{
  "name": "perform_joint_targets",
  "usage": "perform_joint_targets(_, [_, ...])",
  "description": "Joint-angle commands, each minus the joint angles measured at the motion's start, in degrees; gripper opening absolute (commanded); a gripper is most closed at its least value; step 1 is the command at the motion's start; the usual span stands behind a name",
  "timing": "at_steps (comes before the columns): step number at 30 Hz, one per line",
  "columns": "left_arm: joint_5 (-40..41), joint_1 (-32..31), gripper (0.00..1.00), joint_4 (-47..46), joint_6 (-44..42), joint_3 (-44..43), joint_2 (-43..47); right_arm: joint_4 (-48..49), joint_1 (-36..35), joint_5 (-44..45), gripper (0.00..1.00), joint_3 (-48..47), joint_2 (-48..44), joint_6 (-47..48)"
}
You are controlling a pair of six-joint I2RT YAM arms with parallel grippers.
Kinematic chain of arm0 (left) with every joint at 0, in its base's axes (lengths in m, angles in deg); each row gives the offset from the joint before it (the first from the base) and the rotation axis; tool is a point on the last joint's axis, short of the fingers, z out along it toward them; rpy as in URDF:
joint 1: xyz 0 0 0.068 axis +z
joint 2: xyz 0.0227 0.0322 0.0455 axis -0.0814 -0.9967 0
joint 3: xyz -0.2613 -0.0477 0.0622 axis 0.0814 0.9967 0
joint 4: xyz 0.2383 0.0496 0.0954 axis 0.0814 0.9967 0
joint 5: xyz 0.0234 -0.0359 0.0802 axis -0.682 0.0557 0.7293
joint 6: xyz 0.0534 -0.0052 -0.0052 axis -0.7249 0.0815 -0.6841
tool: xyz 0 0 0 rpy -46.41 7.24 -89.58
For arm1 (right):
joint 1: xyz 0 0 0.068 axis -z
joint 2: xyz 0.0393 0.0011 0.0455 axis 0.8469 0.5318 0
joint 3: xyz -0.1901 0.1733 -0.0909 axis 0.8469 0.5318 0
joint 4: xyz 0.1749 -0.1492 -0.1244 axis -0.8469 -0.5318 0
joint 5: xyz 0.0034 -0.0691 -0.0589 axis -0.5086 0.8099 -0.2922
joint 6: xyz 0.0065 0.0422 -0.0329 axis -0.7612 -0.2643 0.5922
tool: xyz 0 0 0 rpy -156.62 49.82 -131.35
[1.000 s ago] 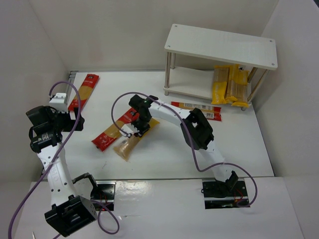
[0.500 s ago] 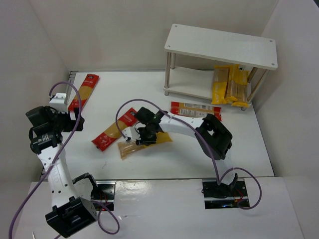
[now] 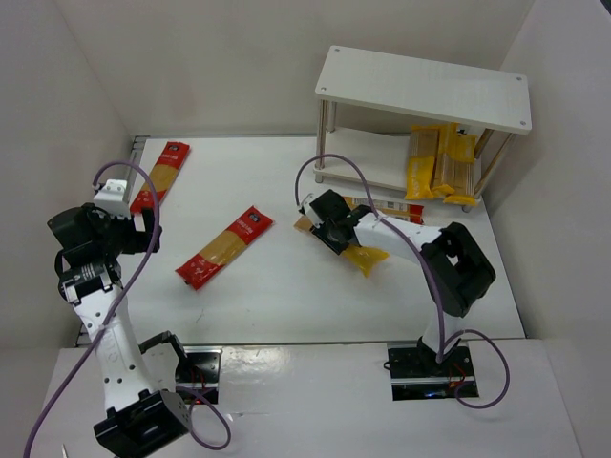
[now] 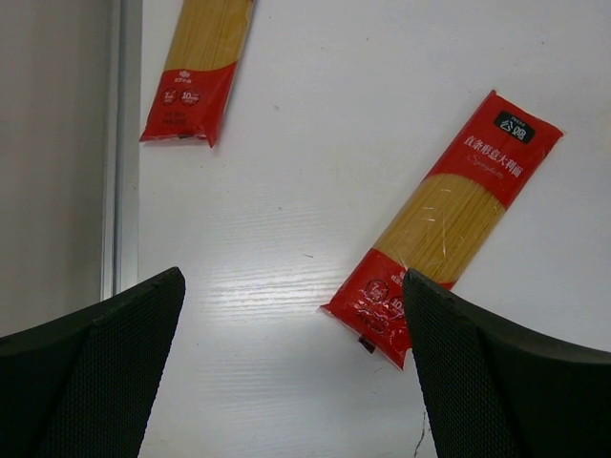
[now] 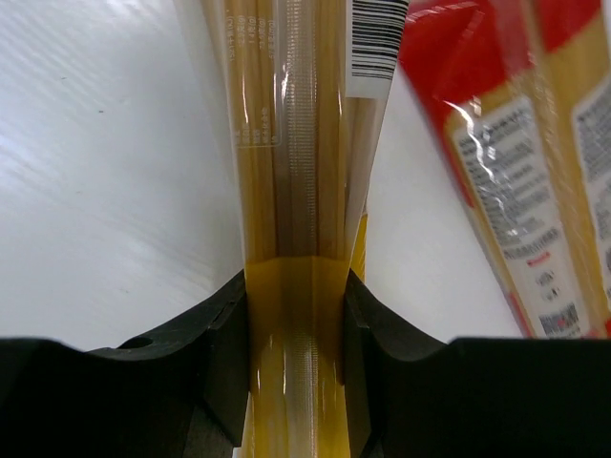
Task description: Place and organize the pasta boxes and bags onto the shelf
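The right gripper (image 5: 294,320) pinches a yellow spaghetti pack (image 5: 286,143) before the shelf (image 3: 425,88); the left gripper (image 4: 291,334) hangs spread wide near the left edge of the table (image 3: 286,310).

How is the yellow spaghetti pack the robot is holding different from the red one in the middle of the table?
The yellow pack is yellow at its end; the red pack has red ends. The right end effector pinches the yellow pack; the red pack lies loose on the table. Both are long, thin spaghetti bags.
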Motion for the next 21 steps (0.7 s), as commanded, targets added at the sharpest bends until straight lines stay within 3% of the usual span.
perform_joint_targets(1, [-1.87,0.31,1.00,-0.85,0.42,0.17,0.85,7.02,-0.99,8.11,0.00,-0.84,-5.11,-5.28])
perform_joint_targets(11, [-2.39,0.31,1.00,-0.32,0.42,0.17,1.37,3.41,3.13,-8.65,0.02,-1.01,3.41,0.33])
perform_joint_targets(13, [-2.39,0.31,1.00,-0.32,0.42,0.17,1.37,2.62,3.84,-12.25,0.24,-0.49,4.12,2.61])
perform_joint_targets(14, [-2.39,0.31,1.00,-0.32,0.42,0.17,1.37,2.62,4.45,-13.14,0.49,-0.49,4.12,3.24])
perform_joint_targets(17, [-2.39,0.31,1.00,-0.32,0.42,0.17,1.37,2.10,5.77,-17.09,0.73,0.04,3.60,5.61])
perform_joint_targets(18, [-2.39,0.31,1.00,-0.32,0.42,0.17,1.37,1.23,5.78,-18.15,0.89,0.04,3.60,6.14])
perform_joint_targets(21, [-2.39,0.31,1.00,-0.32,0.42,0.17,0.85,-1.15,7.18,-22.20,1.00,-1.62,5.60,7.37])
